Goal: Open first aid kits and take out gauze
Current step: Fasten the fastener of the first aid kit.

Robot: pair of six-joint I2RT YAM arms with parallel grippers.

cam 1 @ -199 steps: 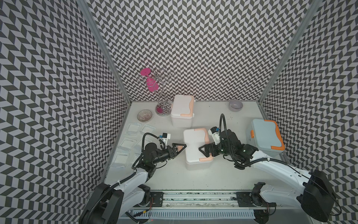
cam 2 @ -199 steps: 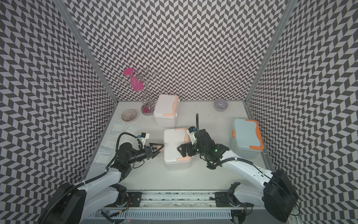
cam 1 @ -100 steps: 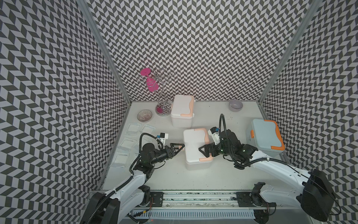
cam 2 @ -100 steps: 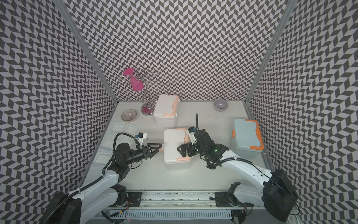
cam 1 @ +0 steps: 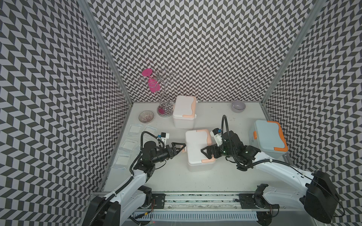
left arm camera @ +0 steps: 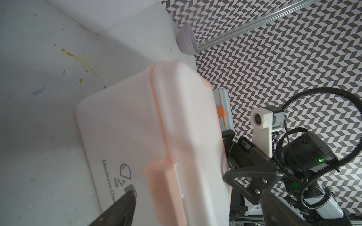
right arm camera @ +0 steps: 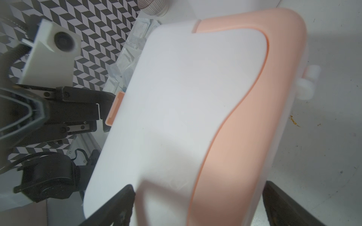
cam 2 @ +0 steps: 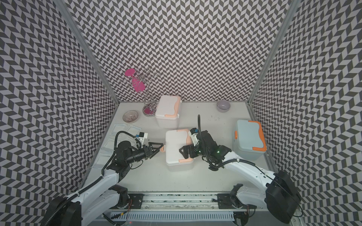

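the white kit point(cam 1: 196, 148) sits shut at centre frame. the left gripper point(cam 1: 181, 149), jaws open, is at its side latch. the right gripper point(cam 1: 208, 151), jaws spread wide, straddles its lid. gauze pads point(cam 1: 135, 129) lie at centre left.

The left arm point(cam 1: 135, 177) and right arm point(cam 1: 274, 166) are white shells with black joint housings and black bases. The left claw point(cam 1: 180, 149) and right claw point(cam 1: 205, 154) are black, their triangular open-frame fingers point(left arm camera: 252, 171) fixed by small screws point(left arm camera: 264, 181). Ribbed black cables point(cam 1: 225, 125) loop past white-mounted wrist cameras point(cam 1: 164, 136). A green light point(left arm camera: 320, 160) glows on the right wrist.
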